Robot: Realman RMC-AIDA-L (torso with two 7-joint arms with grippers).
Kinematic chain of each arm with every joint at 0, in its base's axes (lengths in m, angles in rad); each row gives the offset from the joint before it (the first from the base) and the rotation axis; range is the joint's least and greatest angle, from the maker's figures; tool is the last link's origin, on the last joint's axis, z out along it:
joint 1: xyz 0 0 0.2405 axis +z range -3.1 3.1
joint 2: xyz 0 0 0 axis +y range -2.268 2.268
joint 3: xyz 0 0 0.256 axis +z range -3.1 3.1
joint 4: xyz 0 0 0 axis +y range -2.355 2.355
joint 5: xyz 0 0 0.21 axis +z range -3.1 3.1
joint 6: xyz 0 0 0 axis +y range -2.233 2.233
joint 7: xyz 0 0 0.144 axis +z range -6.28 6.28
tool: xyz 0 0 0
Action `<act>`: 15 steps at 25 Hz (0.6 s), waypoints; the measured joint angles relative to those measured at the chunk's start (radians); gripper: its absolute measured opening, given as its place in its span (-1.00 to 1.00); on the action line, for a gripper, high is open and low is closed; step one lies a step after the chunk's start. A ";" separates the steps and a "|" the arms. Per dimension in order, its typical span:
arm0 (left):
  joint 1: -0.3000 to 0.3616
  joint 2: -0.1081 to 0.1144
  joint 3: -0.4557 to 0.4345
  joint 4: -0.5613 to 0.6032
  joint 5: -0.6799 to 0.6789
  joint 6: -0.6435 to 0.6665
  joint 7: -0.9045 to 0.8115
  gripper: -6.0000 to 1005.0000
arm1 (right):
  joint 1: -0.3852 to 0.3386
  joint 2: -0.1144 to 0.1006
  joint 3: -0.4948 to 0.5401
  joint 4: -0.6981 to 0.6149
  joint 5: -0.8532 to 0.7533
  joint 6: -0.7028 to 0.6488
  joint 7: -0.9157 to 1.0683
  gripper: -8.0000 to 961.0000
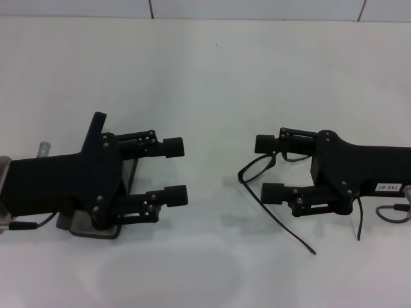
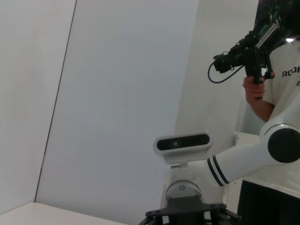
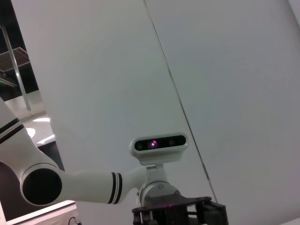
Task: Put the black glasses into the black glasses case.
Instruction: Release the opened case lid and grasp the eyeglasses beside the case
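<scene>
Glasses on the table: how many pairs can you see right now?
1. The black glasses lie on the table, well below the open right gripper, temple arms trailing toward the robot. The left gripper covers most of the black glasses case; anything beneath stays hidden.

Black glasses (image 1: 258, 168): thin black frame, clear lenses, right of frame centre, temple arms trailing toward lower right. Black glasses case (image 1: 90, 226): lower left, mostly hidden, grey edge showing.
</scene>
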 joint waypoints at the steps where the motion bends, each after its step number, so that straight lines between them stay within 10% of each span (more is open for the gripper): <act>1: 0.000 0.000 0.000 0.000 0.000 0.000 0.000 0.38 | -0.001 0.000 0.000 0.000 0.000 0.001 0.000 0.75; 15: 0.003 -0.007 0.000 0.000 0.000 0.000 0.003 0.38 | -0.004 0.000 0.000 -0.001 -0.004 0.004 -0.001 0.75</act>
